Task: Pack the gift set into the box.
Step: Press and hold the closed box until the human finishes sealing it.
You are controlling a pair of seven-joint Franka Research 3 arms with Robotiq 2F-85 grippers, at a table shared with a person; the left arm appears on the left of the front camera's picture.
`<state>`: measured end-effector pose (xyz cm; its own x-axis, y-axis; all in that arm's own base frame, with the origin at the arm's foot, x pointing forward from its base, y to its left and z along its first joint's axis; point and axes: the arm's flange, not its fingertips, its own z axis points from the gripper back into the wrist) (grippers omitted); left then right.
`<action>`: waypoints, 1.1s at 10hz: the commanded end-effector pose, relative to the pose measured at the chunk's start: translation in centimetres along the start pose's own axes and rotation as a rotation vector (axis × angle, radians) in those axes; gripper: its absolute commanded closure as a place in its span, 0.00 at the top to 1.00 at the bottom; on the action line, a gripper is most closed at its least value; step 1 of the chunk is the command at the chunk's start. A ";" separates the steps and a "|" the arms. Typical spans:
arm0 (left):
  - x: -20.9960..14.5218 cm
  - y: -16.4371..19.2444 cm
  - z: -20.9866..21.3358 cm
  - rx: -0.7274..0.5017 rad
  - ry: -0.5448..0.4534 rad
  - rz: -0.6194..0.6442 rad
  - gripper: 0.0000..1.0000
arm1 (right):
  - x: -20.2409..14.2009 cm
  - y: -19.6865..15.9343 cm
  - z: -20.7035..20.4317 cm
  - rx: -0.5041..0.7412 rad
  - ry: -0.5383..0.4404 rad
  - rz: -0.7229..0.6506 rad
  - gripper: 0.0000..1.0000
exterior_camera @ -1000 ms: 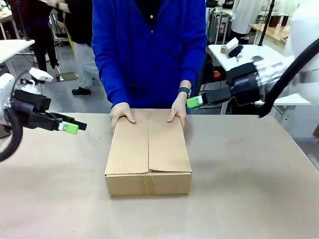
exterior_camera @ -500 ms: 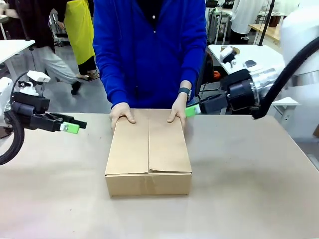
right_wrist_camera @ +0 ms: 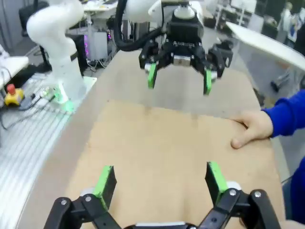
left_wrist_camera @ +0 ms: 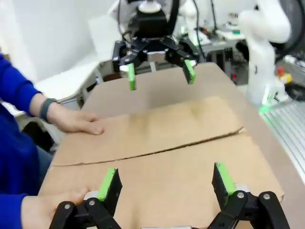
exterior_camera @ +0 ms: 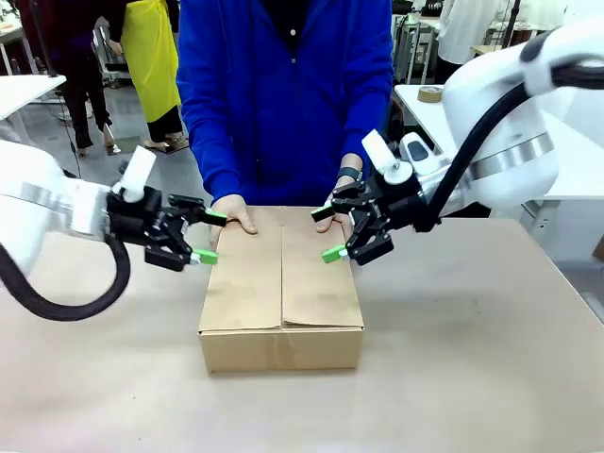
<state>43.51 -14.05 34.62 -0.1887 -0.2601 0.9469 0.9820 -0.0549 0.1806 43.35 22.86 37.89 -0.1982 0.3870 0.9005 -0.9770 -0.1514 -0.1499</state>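
Note:
The box (exterior_camera: 281,294) is a brown carton in the middle of the table with its top flaps lying shut. A person in a blue top rests one hand (exterior_camera: 231,213) and the other hand (exterior_camera: 336,209) on its far edge. My left gripper (exterior_camera: 212,236) hovers open just above the box's far-left corner. At the far-right corner my right gripper (exterior_camera: 327,233) hovers open too. The left wrist view looks over the left gripper (left_wrist_camera: 167,181) and the closed flaps (left_wrist_camera: 157,152) toward the right gripper (left_wrist_camera: 159,74). The right wrist view mirrors this past the right gripper (right_wrist_camera: 160,179). The gift set is out of view.
The beige table (exterior_camera: 472,359) is bare around the carton, with free room at the front and both sides. A tape roll (exterior_camera: 431,93) lies on a white table at the back right. People stand behind at the left.
Both arms have swung in from the table's sides to the carton's far corners, and their fingers now stand spread. The person's hands stay on the far edge.

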 end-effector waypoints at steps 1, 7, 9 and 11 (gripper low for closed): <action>-2.5 0.6 -1.1 -0.055 -0.002 0.027 1.00 | -2.4 -1.7 -2.3 -0.076 -0.026 0.019 1.00; -6.0 0.7 -2.3 -0.062 0.009 0.157 1.00 | -8.2 -2.7 -2.2 0.017 0.015 -0.220 1.00; -6.8 0.9 -2.0 -0.088 0.056 0.205 1.00 | -9.6 -2.9 -1.3 -0.015 0.076 -0.268 1.00; -5.5 0.6 -2.4 -0.064 -0.005 0.163 1.00 | -7.9 -2.2 -2.3 -0.014 -0.020 -0.220 1.00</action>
<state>45.33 -14.91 29.29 -0.0058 -0.2694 0.9630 0.9971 -0.0752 -0.0150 47.22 21.81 30.50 0.0386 0.3974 0.9169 -0.9969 -0.0481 0.0628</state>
